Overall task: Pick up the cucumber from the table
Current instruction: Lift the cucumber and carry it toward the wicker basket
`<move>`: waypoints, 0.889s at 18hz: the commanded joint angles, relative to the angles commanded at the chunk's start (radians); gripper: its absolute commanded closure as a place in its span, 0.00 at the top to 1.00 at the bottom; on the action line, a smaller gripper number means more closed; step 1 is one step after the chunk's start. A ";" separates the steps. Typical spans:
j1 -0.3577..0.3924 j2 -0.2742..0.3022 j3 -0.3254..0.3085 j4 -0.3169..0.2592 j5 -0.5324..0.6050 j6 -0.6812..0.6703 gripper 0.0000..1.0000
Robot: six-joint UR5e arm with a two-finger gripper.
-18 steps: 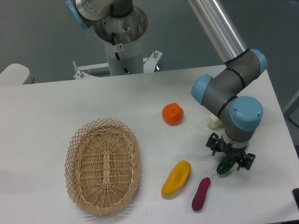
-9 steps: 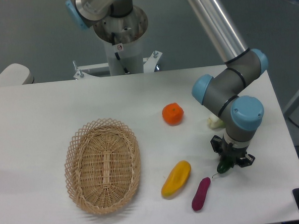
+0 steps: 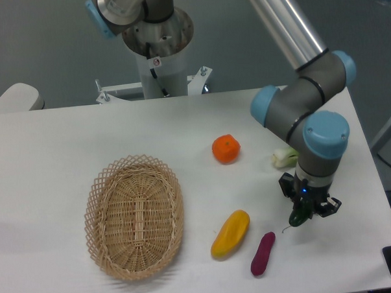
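The dark green cucumber [image 3: 299, 214] shows only in part, gripped between the fingers of my gripper [image 3: 304, 211] at the right side of the white table [image 3: 53, 146]. The gripper points straight down and is shut on the cucumber. The cucumber hangs tilted, its lower end lifted clear of the tabletop. Most of it is hidden by the gripper and wrist.
A dark purple oblong vegetable [image 3: 262, 253] lies just left of and below the gripper. A yellow vegetable [image 3: 230, 233] lies beside it. An orange fruit [image 3: 226, 148] sits mid-table. A bok choy [image 3: 284, 157] peeks out behind the arm. A wicker basket [image 3: 134, 216] stands on the left.
The gripper's fingers closed on the cucumber. The wrist and cucumber then shifted slightly right, uncovering more of the bok choy behind the arm.
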 joint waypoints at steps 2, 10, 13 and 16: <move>-0.035 0.040 -0.023 -0.015 -0.012 -0.044 0.18; -0.157 0.158 -0.104 -0.018 -0.083 -0.285 0.18; -0.174 0.200 -0.138 -0.028 -0.106 -0.319 0.18; -0.174 0.223 -0.160 -0.031 -0.140 -0.324 0.18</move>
